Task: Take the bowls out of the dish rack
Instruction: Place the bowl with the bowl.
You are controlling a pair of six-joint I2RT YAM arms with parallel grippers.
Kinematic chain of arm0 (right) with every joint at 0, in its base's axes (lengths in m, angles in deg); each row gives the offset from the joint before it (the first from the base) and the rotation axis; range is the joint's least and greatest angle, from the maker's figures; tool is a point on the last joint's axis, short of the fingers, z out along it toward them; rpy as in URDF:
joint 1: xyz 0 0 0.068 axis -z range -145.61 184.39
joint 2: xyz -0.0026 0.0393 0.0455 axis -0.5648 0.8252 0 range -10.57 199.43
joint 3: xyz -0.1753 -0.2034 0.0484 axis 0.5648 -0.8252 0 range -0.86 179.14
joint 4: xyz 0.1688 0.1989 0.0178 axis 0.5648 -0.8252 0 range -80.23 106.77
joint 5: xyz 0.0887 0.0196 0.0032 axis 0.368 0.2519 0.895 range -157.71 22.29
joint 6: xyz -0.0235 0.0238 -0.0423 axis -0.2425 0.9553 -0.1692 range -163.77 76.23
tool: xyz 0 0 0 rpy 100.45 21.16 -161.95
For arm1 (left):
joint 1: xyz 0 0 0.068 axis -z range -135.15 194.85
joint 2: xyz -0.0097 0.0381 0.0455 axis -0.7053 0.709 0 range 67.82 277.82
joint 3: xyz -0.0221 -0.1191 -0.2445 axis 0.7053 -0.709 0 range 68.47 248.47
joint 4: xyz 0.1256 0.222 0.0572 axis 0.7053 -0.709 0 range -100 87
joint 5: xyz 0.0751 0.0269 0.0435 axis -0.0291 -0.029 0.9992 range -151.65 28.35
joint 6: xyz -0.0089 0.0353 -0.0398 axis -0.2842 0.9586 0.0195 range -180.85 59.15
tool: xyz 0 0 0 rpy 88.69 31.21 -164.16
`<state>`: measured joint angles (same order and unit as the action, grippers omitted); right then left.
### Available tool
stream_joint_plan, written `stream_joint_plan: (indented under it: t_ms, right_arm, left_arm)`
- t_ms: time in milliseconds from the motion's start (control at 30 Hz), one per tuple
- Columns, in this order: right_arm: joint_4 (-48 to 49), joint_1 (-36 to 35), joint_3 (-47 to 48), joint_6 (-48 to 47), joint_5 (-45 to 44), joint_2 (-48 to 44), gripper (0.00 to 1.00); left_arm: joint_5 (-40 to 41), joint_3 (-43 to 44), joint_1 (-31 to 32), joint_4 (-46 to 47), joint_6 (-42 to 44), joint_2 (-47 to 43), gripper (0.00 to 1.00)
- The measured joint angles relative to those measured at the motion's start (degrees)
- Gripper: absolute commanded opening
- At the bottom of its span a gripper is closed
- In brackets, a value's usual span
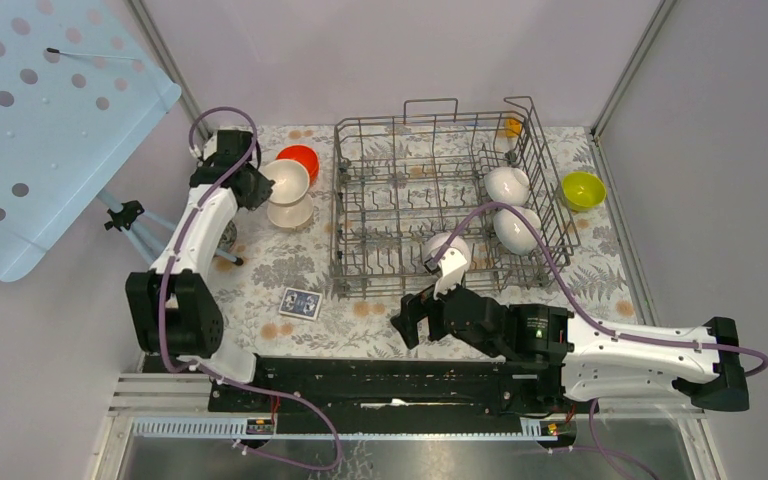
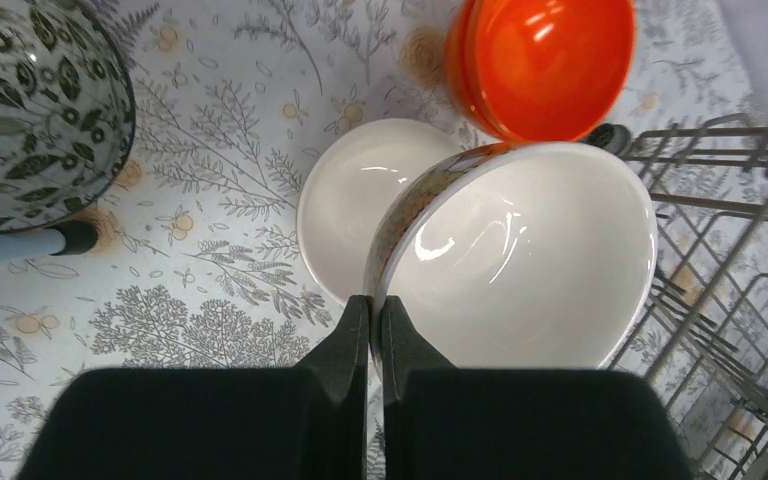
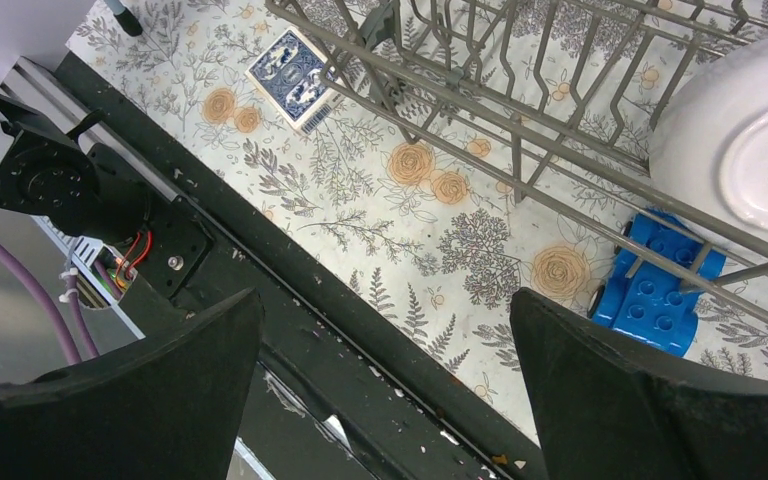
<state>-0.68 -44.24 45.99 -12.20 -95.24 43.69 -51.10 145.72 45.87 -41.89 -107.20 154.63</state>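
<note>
While the left gripper [image 2: 375, 330] pinches the rim of a beige bowl [image 2: 520, 255] jutting ahead-right of its jaws, overlapping a 2nd beige bowl [image 2: 345, 205] lying ahead-left on the table [image 2: 210, 300], the right gripper [image 3: 385, 300] gapes empty, a white bowl [image 3: 750, 150] in the dish rack [image 3: 520, 110] ahead-right.

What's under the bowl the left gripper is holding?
A pale bowl sits upright on the floral cloth. The held bowl, pinched at its rim by the left gripper, covers the pale bowl's right side, so I cannot tell whether the two touch.

No legible text, labels or numbers appear anywhere.
</note>
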Motion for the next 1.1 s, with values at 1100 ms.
stream_joint_plan:
  t_ms: [1100]
  right_arm:
    - [2.4, 0.0, -1.2, 2.9, 0.0, 0.3, 1.0]
  left_arm:
    - [-2.0, 0.9, -2.7, -2.4, -8.4, 12.0, 0.0]
